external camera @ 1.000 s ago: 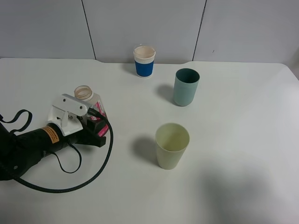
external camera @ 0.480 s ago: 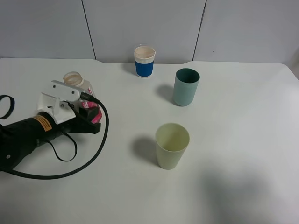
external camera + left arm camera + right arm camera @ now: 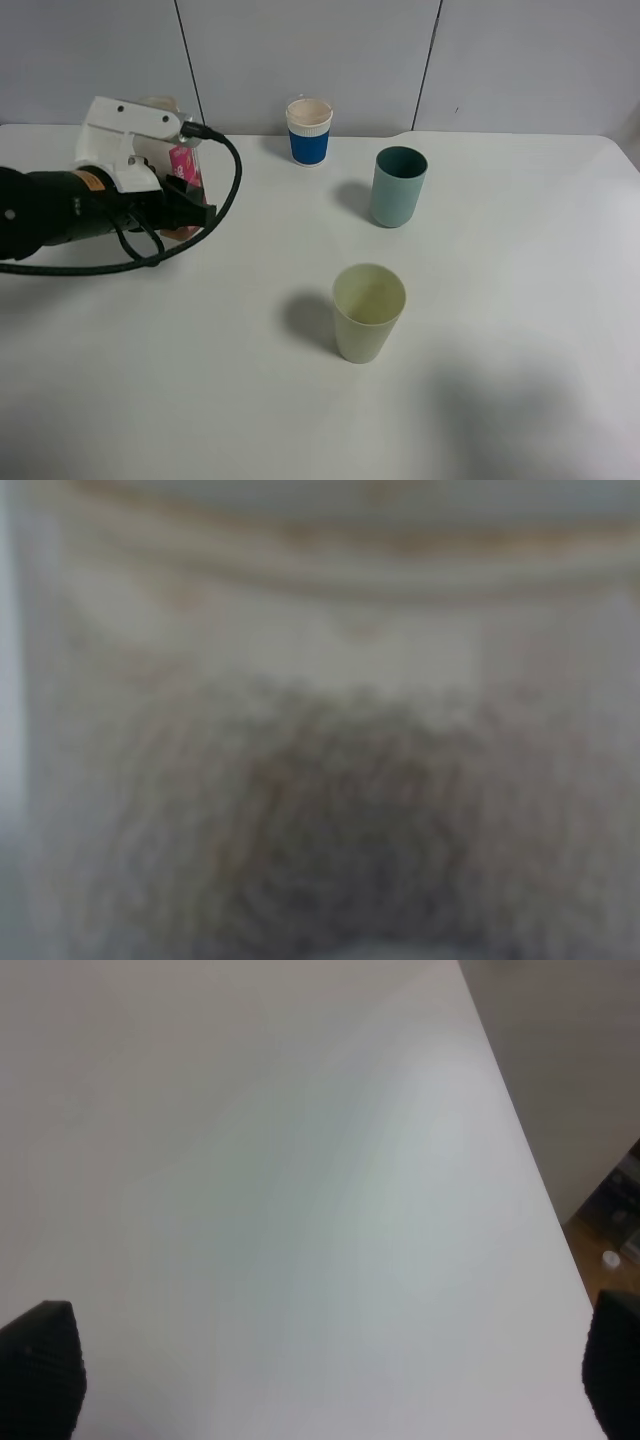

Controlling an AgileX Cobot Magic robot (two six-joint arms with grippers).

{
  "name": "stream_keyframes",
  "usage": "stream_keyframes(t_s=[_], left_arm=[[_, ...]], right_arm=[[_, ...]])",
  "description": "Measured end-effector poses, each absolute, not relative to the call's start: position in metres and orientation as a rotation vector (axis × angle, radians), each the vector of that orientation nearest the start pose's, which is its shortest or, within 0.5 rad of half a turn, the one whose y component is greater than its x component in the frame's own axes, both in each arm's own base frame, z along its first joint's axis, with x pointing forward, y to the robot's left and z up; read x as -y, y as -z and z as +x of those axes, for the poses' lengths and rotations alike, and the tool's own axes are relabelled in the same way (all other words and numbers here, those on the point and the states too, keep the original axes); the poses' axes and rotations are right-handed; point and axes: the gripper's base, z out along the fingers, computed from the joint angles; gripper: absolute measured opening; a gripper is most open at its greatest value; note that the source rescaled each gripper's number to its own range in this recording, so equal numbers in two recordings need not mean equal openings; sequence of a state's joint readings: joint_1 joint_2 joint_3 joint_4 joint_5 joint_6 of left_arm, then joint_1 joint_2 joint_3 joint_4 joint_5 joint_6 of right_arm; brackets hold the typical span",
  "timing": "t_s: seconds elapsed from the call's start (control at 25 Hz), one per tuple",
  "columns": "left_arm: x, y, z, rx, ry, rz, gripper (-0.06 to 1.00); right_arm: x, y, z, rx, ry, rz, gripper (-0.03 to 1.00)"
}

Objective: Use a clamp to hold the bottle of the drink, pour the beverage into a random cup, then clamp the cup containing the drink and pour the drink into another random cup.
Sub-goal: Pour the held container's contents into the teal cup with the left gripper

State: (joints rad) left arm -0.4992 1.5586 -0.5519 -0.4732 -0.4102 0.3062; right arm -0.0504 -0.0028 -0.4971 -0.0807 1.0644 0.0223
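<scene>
Bottle of the drink point(image 3: 184, 163) was found at the upper left of the exterior frame, clamped in the left gripper point(image 3: 186, 200), whose fingers were shut on its body. Only the pink label and part of the bottle could be seen beside the white wrist mount. The left wrist view was filled by a blurred, pale close-up, taken to be the bottle wall.

Change noted over the last second: the bottle and gripper were carried from the left-middle of the frame up to the upper left. The bottle was judged to be lifted clear of the table point(image 3: 500, 300), though its base was hard to make out.

No movement was observed in the blue-banded white cup point(image 3: 309, 131), the teal cup point(image 3: 399, 186) or the pale yellow-green cup point(image 3: 369, 311). No liquid could be seen in any of them.

Right gripper point(image 3: 325, 1375): fingertips were seen wide apart at the lower corners of its wrist view, with nothing between them, over bare table.

Meaning for the task: the grasp was judged secured and the lift done; carriage to a cup and the first pour were not yet begun.
</scene>
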Motion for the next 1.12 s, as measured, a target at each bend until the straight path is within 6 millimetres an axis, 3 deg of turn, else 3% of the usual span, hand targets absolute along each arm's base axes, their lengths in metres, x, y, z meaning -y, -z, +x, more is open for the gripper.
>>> stream_keyframes(t_s=[0.28, 0.64, 0.96, 1.12], left_arm=[[0.136, -0.197, 0.27, -2.065, 0.101, 0.256, 0.0], [0.167, -0.218, 0.276, -2.021, -0.48, 0.447, 0.0], [0.197, -0.221, 0.284, -2.027, -0.566, 0.56, 0.0], [0.223, -0.219, 0.29, -2.029, -0.567, 0.617, 0.0]], right_arm=[[0.006, -0.276, -0.006, -2.046, 0.114, 0.078, 1.0], [0.006, -0.276, -0.006, -2.046, 0.114, 0.078, 1.0], [0.006, -0.276, -0.006, -2.046, 0.114, 0.078, 1.0], [0.006, -0.276, -0.006, -2.046, 0.114, 0.078, 1.0]])
